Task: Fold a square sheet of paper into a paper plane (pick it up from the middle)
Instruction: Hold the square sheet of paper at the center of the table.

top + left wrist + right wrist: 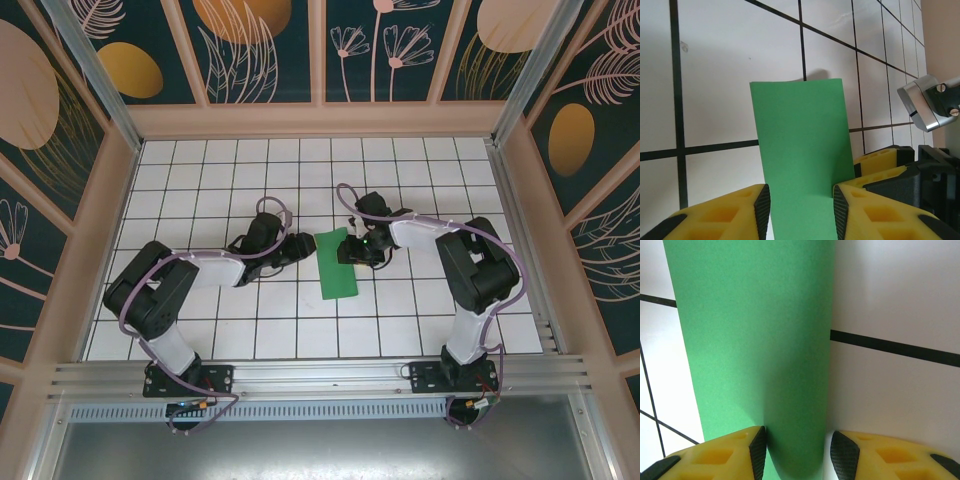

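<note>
The square sheet of paper [338,272] lies on the white tiled table [200,190] as a narrow green strip, folded lengthwise. My left gripper [304,246] reaches its upper end from the left. In the left wrist view the green paper [800,150] fills the gap between the black pads [763,210] of the left gripper [801,212], whose jaws stand apart. My right gripper [360,250] meets the same end from the right. There the paper's rounded folded edge [795,390] rises between the pads [758,450] of the right gripper [797,452], with a thin gap at the right pad.
Wooden walls [95,230] with dark patterned panels enclose the tiled table on three sides. An aluminium rail [320,375] carrying both arm bases runs along the near edge. The right arm's yellow finger [880,160] and silver wrist part [922,102] sit close beside my left gripper.
</note>
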Robot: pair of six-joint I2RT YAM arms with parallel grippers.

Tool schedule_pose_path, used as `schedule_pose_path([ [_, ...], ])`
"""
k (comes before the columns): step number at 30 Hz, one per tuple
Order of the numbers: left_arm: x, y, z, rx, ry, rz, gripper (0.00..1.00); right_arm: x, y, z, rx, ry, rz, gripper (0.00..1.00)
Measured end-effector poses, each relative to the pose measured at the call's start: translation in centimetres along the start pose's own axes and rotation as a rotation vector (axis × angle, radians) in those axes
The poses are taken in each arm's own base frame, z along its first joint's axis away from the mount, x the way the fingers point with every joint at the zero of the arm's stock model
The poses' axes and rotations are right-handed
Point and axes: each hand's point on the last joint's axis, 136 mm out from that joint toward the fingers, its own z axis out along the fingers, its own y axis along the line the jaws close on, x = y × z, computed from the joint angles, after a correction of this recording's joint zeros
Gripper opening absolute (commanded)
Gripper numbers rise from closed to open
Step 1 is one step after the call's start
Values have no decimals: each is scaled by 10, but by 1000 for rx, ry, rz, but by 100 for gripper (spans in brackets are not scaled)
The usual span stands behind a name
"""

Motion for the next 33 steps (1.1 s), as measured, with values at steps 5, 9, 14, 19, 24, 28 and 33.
schedule_pose_path([
  [5, 2, -3, 6, 9, 13, 6, 40, 0, -1, 0, 6, 2, -1, 45],
  [9, 5, -4, 7, 15, 22, 7, 40, 0, -3, 0, 18, 1, 0, 43],
  [14, 6, -4, 8, 17, 29, 7, 40, 1, -3, 1, 22, 1, 1, 44],
  [19, 8, -1, 12, 10, 38, 4, 39, 1, -2, 1, 21, 3, -2, 47],
  [24, 13, -7, 19, 21, 58, 10, 36, 1, -1, 1, 22, 6, -2, 48],
  [28, 17, -15, 24, 41, 79, 17, 32, 1, -1, 1, 22, 7, -3, 47],
  [33, 22, -15, 30, 40, 101, 14, 24, 1, -1, 1, 22, 6, -3, 47],
])
